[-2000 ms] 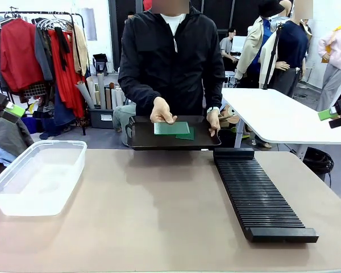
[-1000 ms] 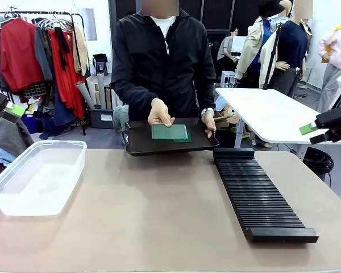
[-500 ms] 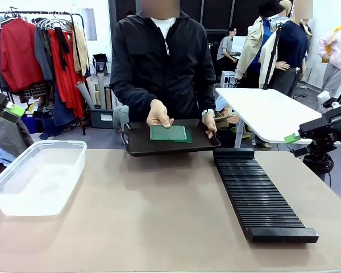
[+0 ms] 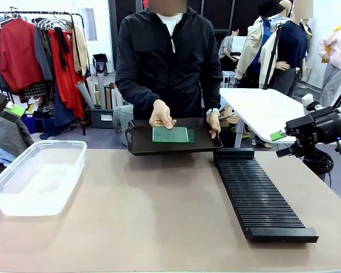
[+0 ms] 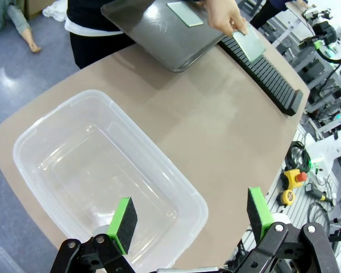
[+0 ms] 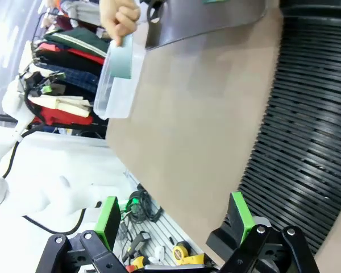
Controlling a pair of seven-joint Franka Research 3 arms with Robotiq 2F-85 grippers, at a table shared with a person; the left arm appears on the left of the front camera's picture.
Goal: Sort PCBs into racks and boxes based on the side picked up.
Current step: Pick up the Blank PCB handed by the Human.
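- Judging from the table, sorting has not begun: the clear box at its left and the slotted rack at its right hold no board.
- One PCB lies flat on a dark tray that the person holds at the far edge, with the person's hand holding another out by its edge. This is a clear offer.
- The right gripper, jaws spread wide, hangs near the rack's far end. As the likely taker, it should meet a board's edge squarely.
- The left gripper, equally wide, hovers above the box, ready for a drop.
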